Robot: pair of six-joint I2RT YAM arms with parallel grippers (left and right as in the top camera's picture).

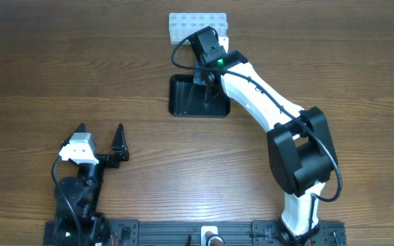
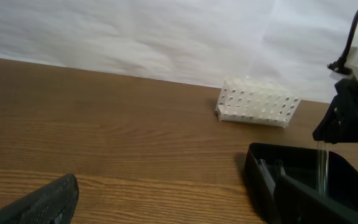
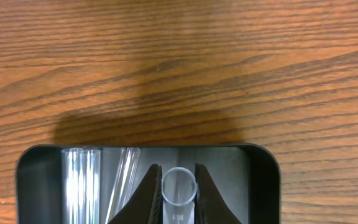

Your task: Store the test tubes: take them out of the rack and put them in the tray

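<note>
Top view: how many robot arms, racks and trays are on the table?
Arms: 2, the left arm and the right arm
Rack: 1
Tray: 1
Total: 4

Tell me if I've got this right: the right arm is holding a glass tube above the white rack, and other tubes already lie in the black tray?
Not quite. The right end effector holds the glass tube above the black tray, not the white rack, as the right wrist view shows. And yes, other tubes already lie in the tray.
</note>
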